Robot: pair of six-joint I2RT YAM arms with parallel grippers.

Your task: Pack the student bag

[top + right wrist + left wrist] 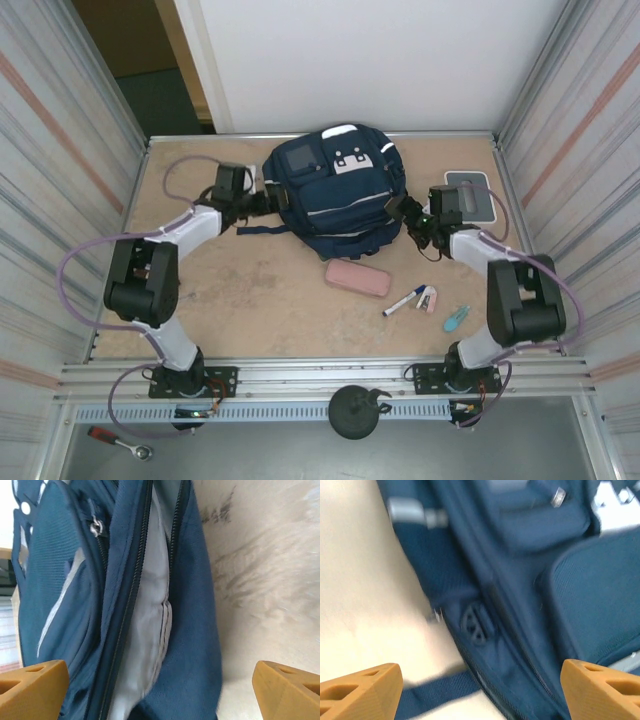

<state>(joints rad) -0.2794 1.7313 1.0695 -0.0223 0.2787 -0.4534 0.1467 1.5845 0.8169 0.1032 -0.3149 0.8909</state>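
The student bag [335,190] is a navy-blue backpack lying flat at the back middle of the table. My left gripper [262,203] is at its left side, and my right gripper [408,215] is at its right side. In the left wrist view the orange fingertips [360,692] stand wide apart over the bag's zippered side [520,630] and a dark strap [435,692], so the left gripper [480,695] is open. In the right wrist view the right gripper [160,690] is also open, in front of the bag's unzipped mouth, where pale grey lining [145,630] shows.
On the table in front of the bag lie a pink pencil case [357,277], a marker [404,301], a small pinkish item [428,298] and a teal item [456,318]. A white-grey box [468,192] sits at the right wall. Striped, curtain-like walls close in both sides.
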